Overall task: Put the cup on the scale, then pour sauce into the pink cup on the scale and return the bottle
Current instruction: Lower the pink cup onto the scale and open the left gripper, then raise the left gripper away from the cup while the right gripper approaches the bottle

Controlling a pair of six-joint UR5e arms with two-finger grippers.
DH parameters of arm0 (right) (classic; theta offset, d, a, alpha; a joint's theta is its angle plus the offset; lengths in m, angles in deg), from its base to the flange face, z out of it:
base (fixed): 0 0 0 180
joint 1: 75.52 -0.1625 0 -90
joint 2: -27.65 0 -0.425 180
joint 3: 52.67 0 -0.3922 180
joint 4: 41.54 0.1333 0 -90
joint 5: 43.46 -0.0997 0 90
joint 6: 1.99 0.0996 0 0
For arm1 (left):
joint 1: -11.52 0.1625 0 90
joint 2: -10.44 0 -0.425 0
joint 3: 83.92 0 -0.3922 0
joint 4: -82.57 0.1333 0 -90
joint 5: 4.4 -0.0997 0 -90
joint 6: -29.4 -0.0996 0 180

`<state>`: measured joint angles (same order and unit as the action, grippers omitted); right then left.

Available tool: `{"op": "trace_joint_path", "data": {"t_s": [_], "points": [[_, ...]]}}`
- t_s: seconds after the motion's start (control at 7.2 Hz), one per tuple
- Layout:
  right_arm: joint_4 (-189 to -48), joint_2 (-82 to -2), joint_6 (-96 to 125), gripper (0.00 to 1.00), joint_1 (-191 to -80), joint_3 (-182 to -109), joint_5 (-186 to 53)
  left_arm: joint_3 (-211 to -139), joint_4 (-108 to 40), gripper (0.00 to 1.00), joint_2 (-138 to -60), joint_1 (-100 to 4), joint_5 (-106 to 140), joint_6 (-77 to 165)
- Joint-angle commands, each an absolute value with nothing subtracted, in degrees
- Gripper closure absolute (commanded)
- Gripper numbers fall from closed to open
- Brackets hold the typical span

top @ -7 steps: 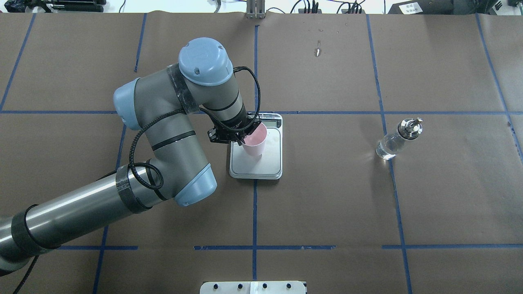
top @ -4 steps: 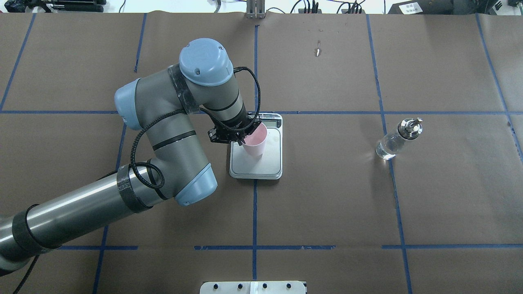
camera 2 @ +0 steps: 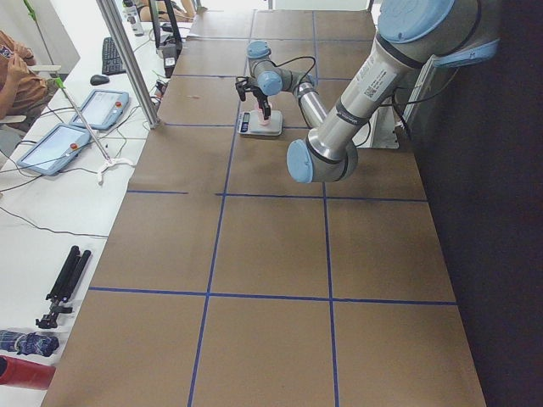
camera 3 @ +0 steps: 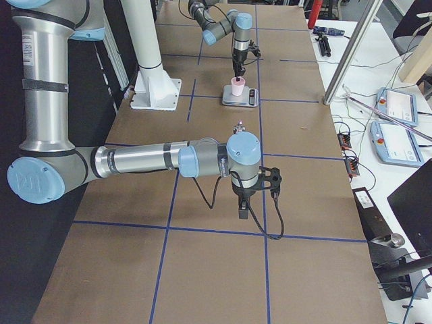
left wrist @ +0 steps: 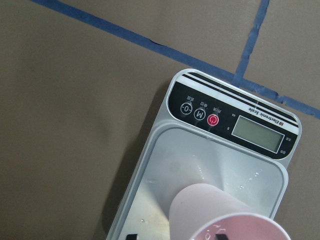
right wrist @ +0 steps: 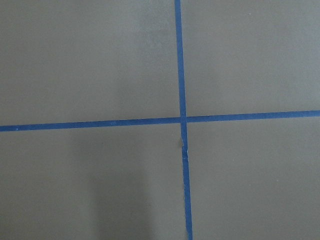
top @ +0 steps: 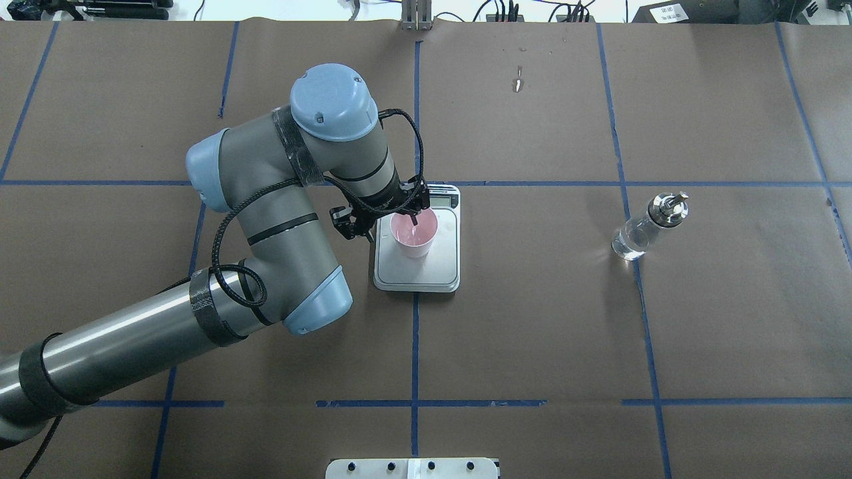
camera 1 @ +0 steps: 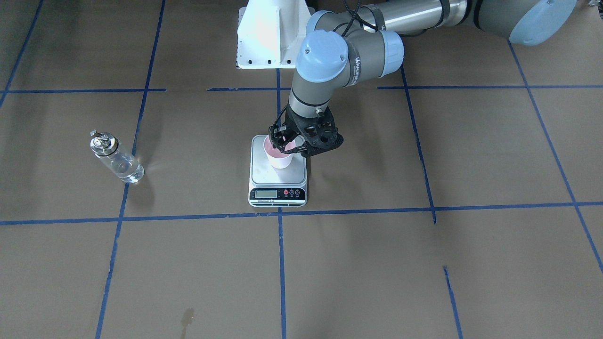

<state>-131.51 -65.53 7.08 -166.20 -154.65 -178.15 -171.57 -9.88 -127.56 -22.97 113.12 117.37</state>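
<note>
— Left gripper (top: 379, 225)?
— Spread apart, one finger (top: 413, 218) at mouth of small pale pink tapered cup (top: 413, 238), upright, opening skyward, on flat steel-topped kitchen scale (top: 426, 269).
— Further right?
— Small clear glass bottle (top: 636, 236), standing, metal pourer (top: 671, 205) up. Right gripper (camera 3: 242, 210): open, empty.

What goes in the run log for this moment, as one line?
cup upright on scale | left gripper open at cup | bottle standing apart, not held | right gripper open, empty
</note>
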Motion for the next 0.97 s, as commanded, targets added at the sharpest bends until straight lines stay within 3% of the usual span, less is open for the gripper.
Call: {"op": "trace_joint_path", "data": {"t_s": [0.0,0.28,0.83], "points": [[-131.63,-64.47,7.07,0.00,-166.13,-154.71,-178.37,-173.82,-9.45,0.00,-127.38,-23.55,113.02,116.85],[-132.51,-61.13,7.07,0.00,-165.35,-154.89,-178.37,-178.99,-9.01,0.00,-124.50,-24.25,113.19,116.85],[-135.14,-63.58,15.61,0.00,-161.40,-166.11,-180.12,-192.61,6.23,0.00,-121.58,-28.89,113.46,107.05]]}}
